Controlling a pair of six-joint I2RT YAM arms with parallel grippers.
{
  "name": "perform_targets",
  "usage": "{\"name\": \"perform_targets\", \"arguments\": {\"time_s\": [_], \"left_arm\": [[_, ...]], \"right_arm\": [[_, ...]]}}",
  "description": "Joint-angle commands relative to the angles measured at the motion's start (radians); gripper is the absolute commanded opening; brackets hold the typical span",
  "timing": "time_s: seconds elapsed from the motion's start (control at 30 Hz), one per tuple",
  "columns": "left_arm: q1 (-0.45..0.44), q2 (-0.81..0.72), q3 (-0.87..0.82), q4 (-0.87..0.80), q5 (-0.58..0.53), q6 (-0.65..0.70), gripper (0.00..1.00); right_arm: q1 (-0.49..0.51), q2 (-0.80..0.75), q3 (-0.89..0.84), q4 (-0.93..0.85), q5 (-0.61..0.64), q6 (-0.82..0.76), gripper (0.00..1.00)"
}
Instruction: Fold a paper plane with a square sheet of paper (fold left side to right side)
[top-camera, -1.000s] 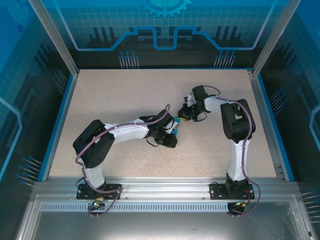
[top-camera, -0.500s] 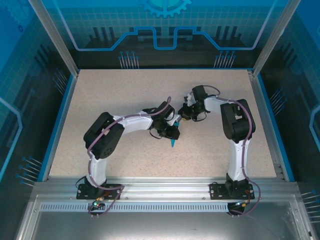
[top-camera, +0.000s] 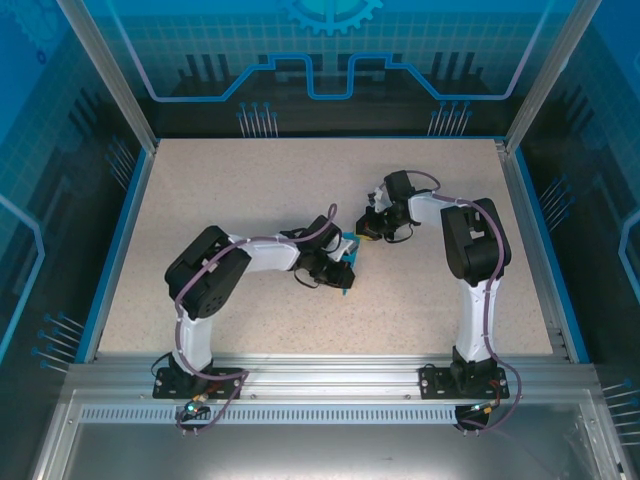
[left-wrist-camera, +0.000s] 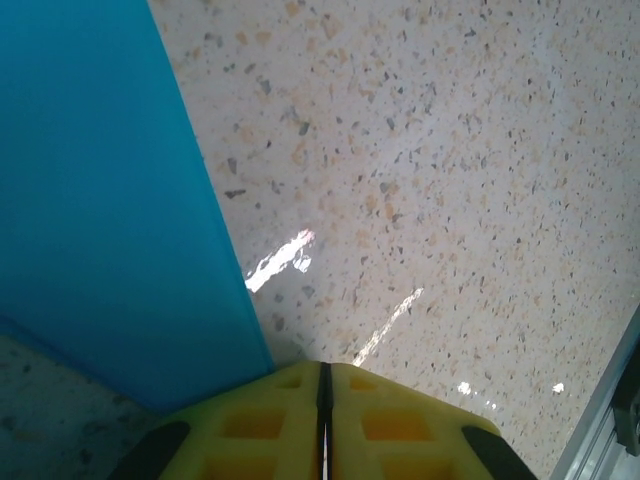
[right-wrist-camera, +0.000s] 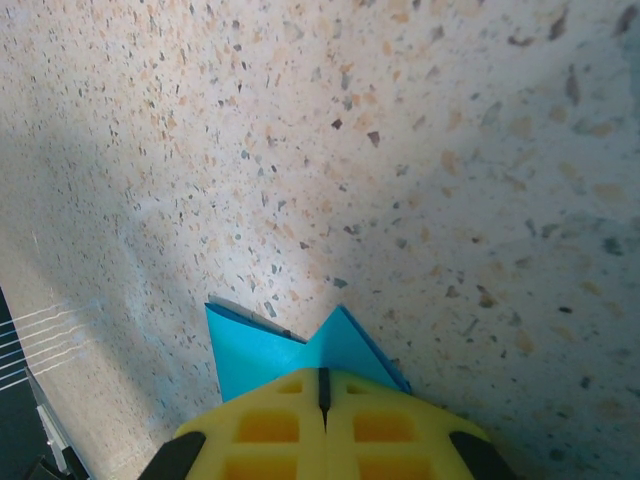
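Note:
The square sheet of paper (top-camera: 350, 263) is bright cyan and folded, and lies mid-table between my two grippers, mostly covered by them. My left gripper (top-camera: 345, 272) is at its near end. In the left wrist view the yellow jaws of the left gripper (left-wrist-camera: 322, 368) are shut, and a broad flap of the paper (left-wrist-camera: 100, 200) runs in under the left finger, not into the seam. My right gripper (top-camera: 366, 236) is at the far end. Seen from the wrist, the right gripper (right-wrist-camera: 322, 372) is shut, with two pointed flaps of the paper (right-wrist-camera: 255, 355) spreading out from under its tips. Whether this is a paper plane stays hidden.
Speckled beige tabletop (top-camera: 250, 190) spreads on all sides of the paper. A raised blue rim (top-camera: 115, 250) bounds the table, with aluminium posts at the corners. A metal rail (left-wrist-camera: 600, 420) crosses the lower right corner of the left wrist view.
The left arm's elbow has swung in and its jaws have closed. Half a second ago a cyan tip stuck out toward the near edge below the left gripper; now less shows. The right arm is still.

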Motion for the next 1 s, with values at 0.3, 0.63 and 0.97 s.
{"name": "perform_targets", "arguments": {"time_s": [0.3,0.63,0.97], "left_arm": [[-0.089,-0.047,-0.151,-0.120,0.045,0.006,0.12],[-0.105,-0.189,-0.198,-0.108,0.075,0.012,0.16],[-0.109,-0.396,-0.217,-0.129,-0.090,0.010,0.28]], "right_arm": [[0.003,0.058,0.005,-0.039,0.097,-0.022,0.00],[0.009,0.021,0.043,-0.053,0.080,-0.040,0.00],[0.010,-0.127,0.074,-0.116,0.113,-0.089,0.20]]}}
